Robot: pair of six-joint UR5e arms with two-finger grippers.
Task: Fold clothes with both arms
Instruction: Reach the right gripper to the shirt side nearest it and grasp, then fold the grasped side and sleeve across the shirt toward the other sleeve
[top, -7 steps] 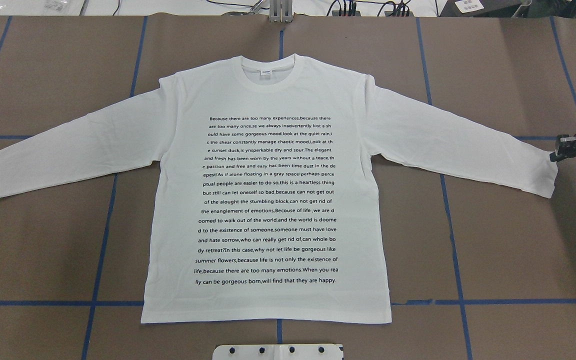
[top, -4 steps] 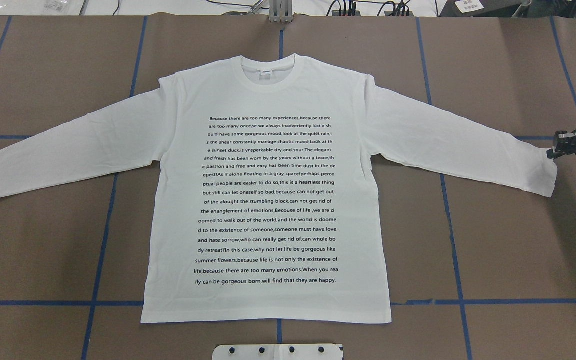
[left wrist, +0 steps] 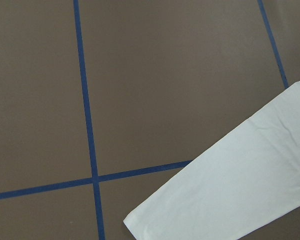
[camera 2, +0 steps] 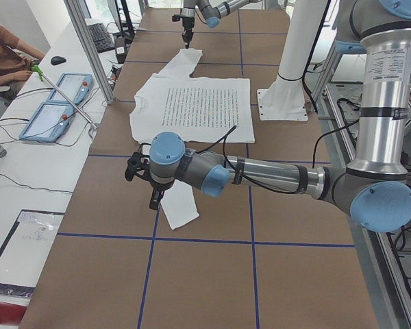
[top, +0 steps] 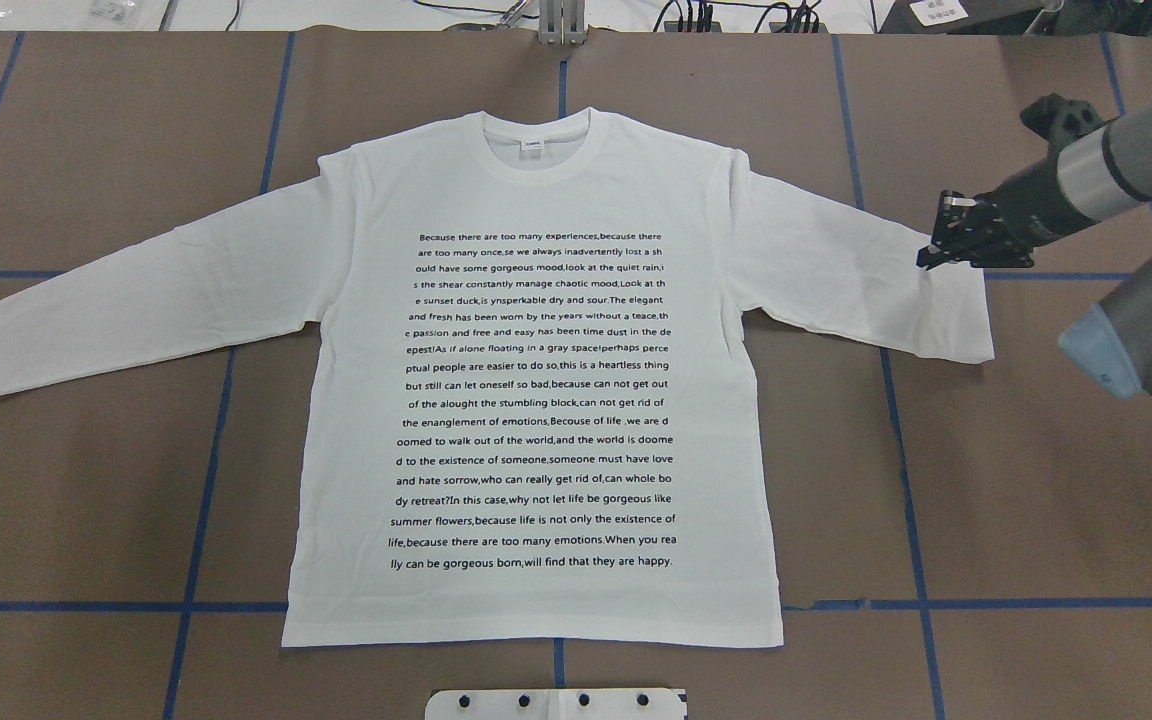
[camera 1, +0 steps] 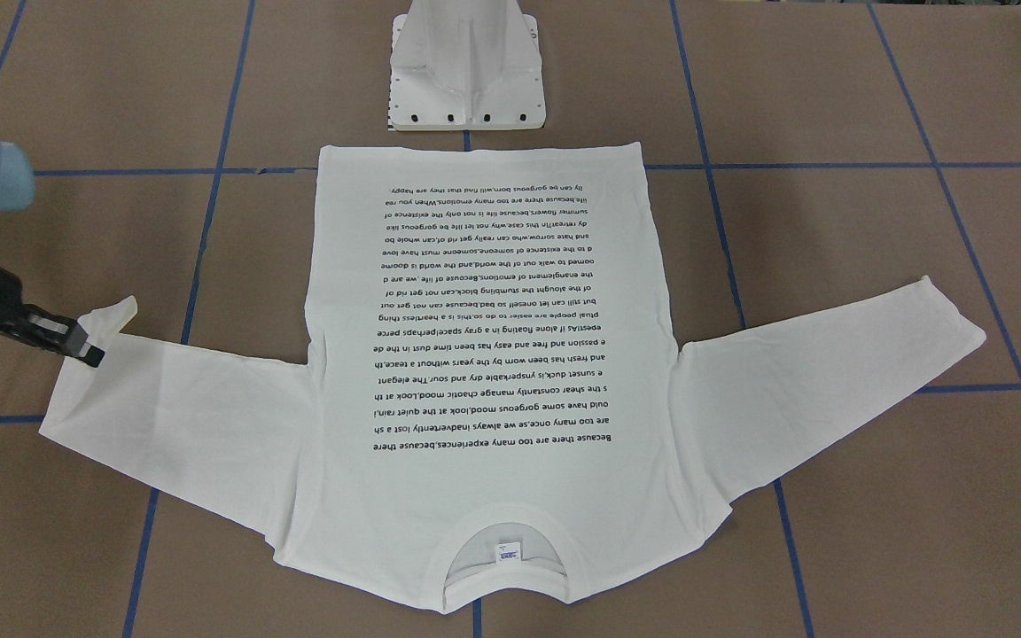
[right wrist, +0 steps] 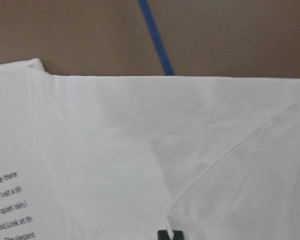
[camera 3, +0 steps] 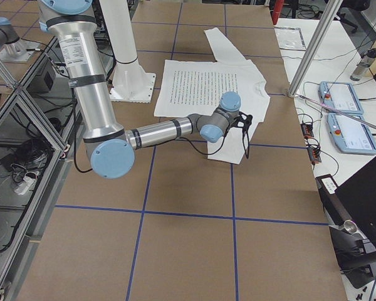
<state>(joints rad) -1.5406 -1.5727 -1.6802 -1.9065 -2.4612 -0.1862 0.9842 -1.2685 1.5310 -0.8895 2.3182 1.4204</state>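
Change: 1.0 s and 0.6 s ago the right hand sat at the outer cuff of the right sleeve, which lay out at full length. Now the right hand (top: 933, 260) is well inboard over the right sleeve (top: 836, 270). The sleeve ends much nearer the body, so its outer part looks doubled back. The hand is closed narrow on cuff cloth, and the wrist view shows a crease running into the fingertips. The shirt (top: 546, 195) lies otherwise unmoved, flat and print up, mid tabletop (top: 86, 500).

Reading: the first fold, right sleeve inward, is under way, but the sleeve is not yet laid across the body. The left sleeve (top: 136, 300) is untouched. The left hand (camera 2: 153, 200) hangs over its cuff; I cannot tell its opening.

Writing: the text block (top: 536, 400) opens "Because there are too many experiences,because there" and ends "will find that they are happy." The label (top: 533, 146) inside the collar (top: 591, 150) is too small to read.
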